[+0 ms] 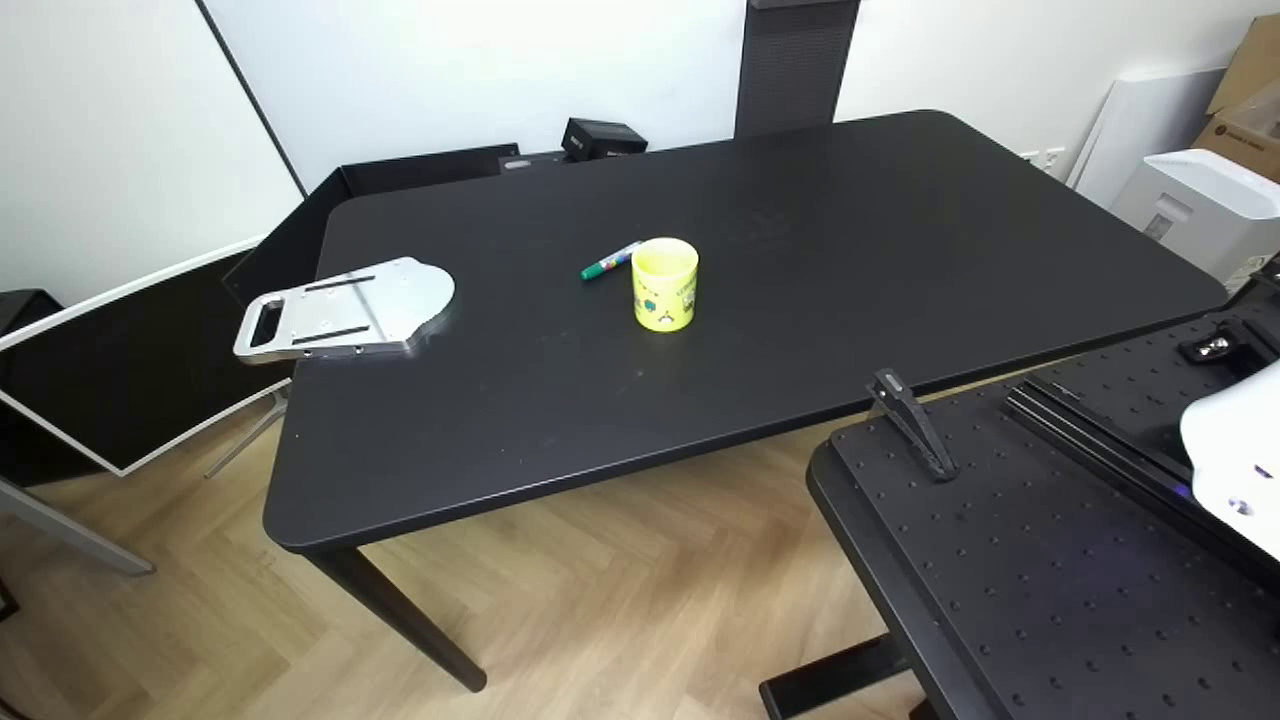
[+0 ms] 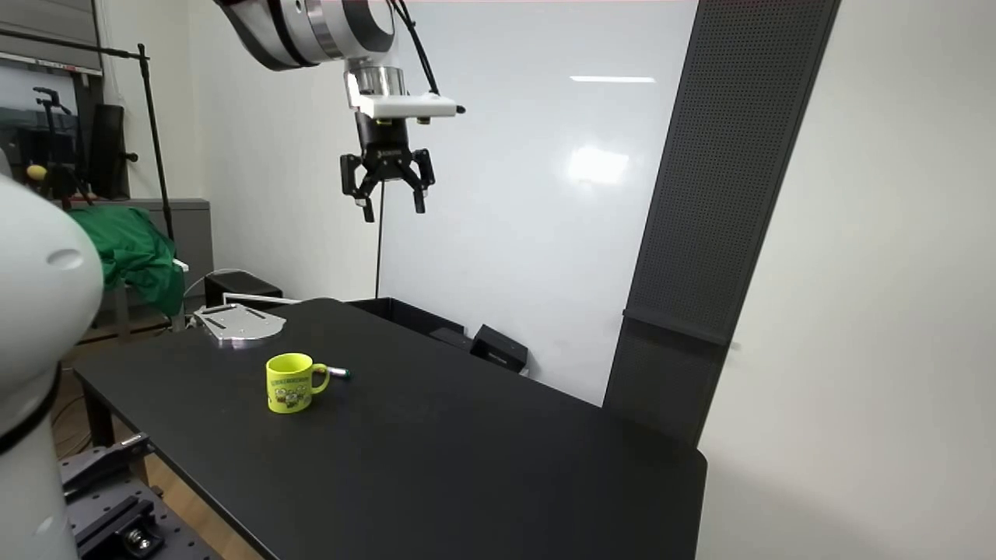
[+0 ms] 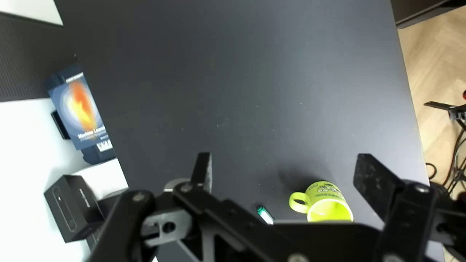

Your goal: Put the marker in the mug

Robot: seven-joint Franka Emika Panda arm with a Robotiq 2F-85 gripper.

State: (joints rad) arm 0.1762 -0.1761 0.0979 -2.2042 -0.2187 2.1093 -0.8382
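Observation:
The yellow mug [image 1: 664, 295] stands upright on the black table, and it shows in both exterior views [image 2: 288, 386]. Its handle faces the marker's side in the wrist view [image 3: 325, 194]. The green-capped marker [image 1: 608, 262] lies flat on the table close beside the mug. In an exterior view the mug hides part of the marker [image 2: 338, 372]. In the wrist view the gripper body hides part of the marker [image 3: 265, 215]. My gripper [image 2: 394, 211] is open and empty, high above the table. Its spread fingers also show in the wrist view [image 3: 284, 163].
A flat silver-grey metal plate [image 1: 370, 300] lies at the table's end, partly over the edge. The black table [image 2: 467, 467] borders a white wall. Dark boxes [image 2: 499, 348] sit behind its back edge. A perforated robot bench [image 1: 1040, 560] adjoins the table.

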